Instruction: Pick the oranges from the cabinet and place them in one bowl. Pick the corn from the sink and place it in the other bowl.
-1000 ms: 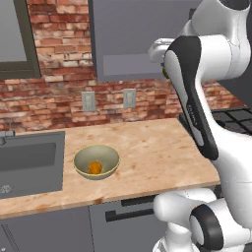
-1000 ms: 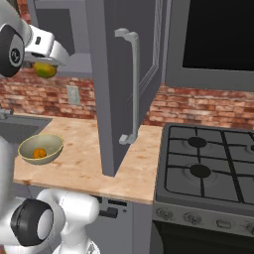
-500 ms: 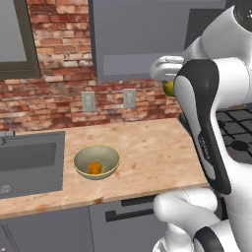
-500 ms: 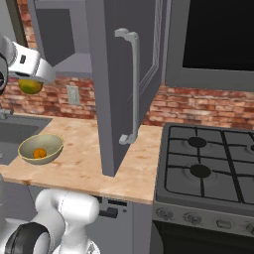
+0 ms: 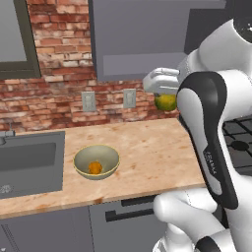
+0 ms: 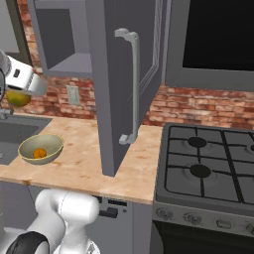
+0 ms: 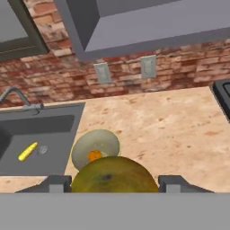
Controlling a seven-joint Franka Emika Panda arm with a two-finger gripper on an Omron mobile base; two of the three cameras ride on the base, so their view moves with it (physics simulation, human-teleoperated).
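Gripping the yellow-green orange (image 7: 114,174) at bottom centre, the gripper (image 7: 115,183) is hovering high up, short of the bowl (image 7: 81,150), which is holding the bright orange (image 7: 94,156). Corn (image 7: 28,151) is lying at left in the sink (image 7: 54,139). Releasing off-centre is probably risking a bounce off the rim.

A yellow-green orange (image 7: 114,175) and a bright orange one (image 5: 95,168) in an olive-tan bowl (image 5: 96,160) show against a mottled tan counter (image 5: 147,152), red brick wall (image 5: 59,74), grey cabinet (image 5: 142,39), dark grey sink (image 7: 40,139) and yellow corn (image 7: 28,151)
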